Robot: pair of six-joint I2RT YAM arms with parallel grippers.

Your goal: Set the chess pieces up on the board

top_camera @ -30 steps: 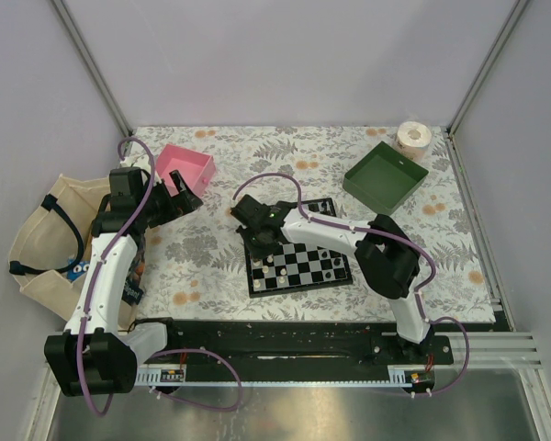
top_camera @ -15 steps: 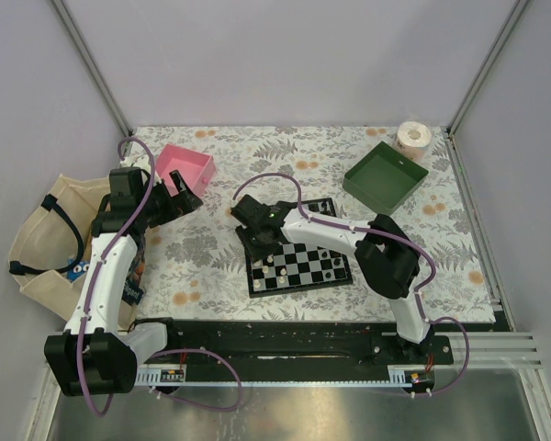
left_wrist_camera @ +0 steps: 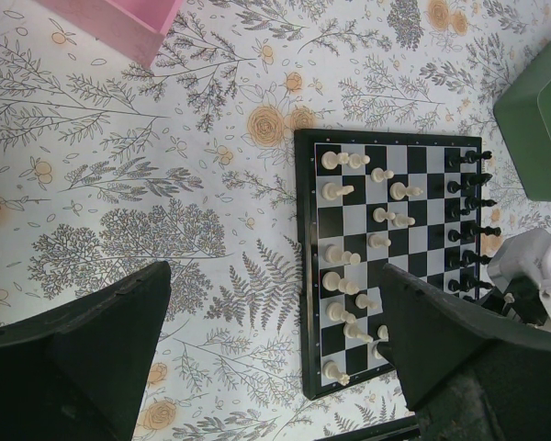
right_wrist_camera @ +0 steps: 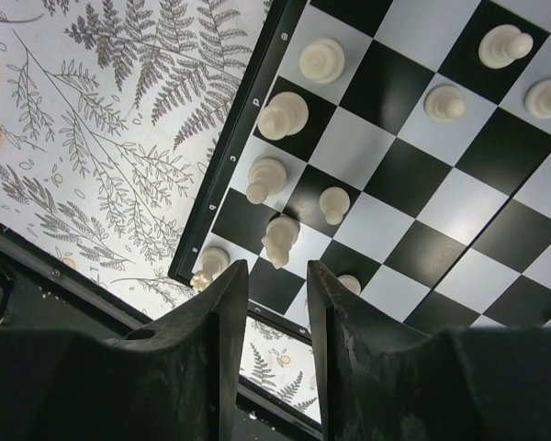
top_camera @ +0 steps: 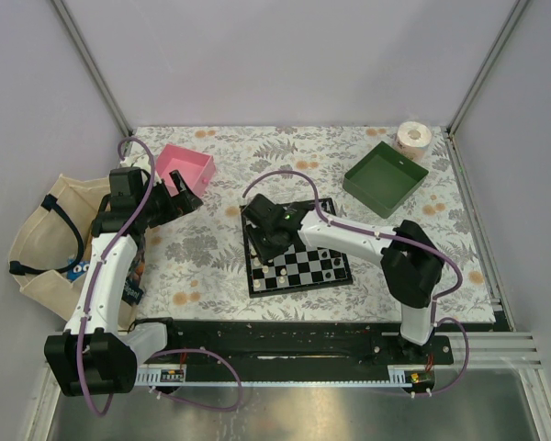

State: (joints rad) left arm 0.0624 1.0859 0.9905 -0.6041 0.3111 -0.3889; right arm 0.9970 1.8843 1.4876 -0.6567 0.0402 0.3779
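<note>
The tiny cream-white and black chess pieces (right_wrist_camera: 280, 237) stand on the small square black-and-white chequered board (right_wrist_camera: 413, 175); they look light, hard and easy to tip, so pinch one softly round its thin neck, and the right gripper (right_wrist_camera: 277, 273) and left gripper (left_wrist_camera: 275, 276) both have their jaws apart, holding nothing.

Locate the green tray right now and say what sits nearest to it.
In the top view the green tray sits at the table's far right, just nearer than the tape roll in the corner, beyond the board.
</note>
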